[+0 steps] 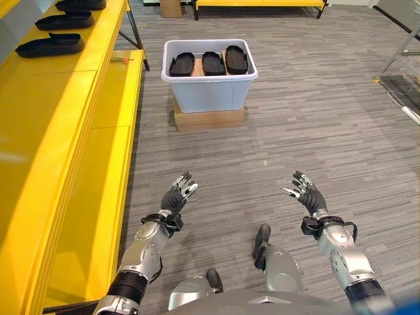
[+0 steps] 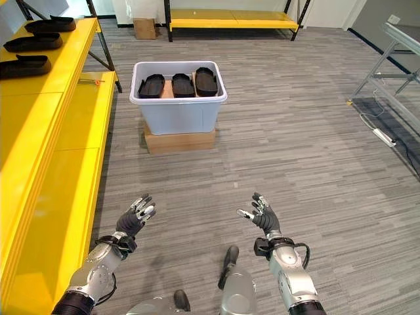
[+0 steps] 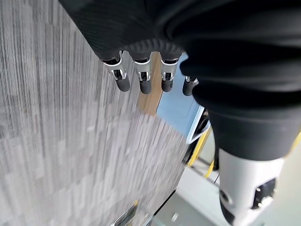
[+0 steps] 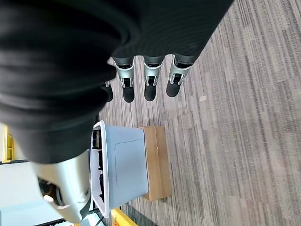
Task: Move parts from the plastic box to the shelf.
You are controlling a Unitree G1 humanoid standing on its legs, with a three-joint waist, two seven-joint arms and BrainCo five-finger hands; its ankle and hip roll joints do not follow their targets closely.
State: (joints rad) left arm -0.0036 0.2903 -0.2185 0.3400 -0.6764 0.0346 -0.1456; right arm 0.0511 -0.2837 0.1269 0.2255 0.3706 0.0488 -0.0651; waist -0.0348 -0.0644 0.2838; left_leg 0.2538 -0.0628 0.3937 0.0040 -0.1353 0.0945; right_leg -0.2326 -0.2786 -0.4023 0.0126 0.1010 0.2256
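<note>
A pale plastic box (image 1: 210,92) stands on a cardboard carton (image 1: 209,120) on the floor ahead, and it shows side-on in the right wrist view as the box (image 4: 123,172). Three black parts (image 1: 208,63) lie side by side inside it. The yellow shelf (image 1: 59,131) runs along my left, with several black parts (image 1: 50,45) lying on its far end. My left hand (image 1: 176,197) and right hand (image 1: 306,192) hover low in front of me, both open and empty, well short of the box.
Grey carpet floor lies between me and the box. Another yellow shelf (image 1: 259,4) stands at the far back, with a small carton (image 1: 170,8) beside it. A metal rack (image 1: 403,52) stands at the right edge.
</note>
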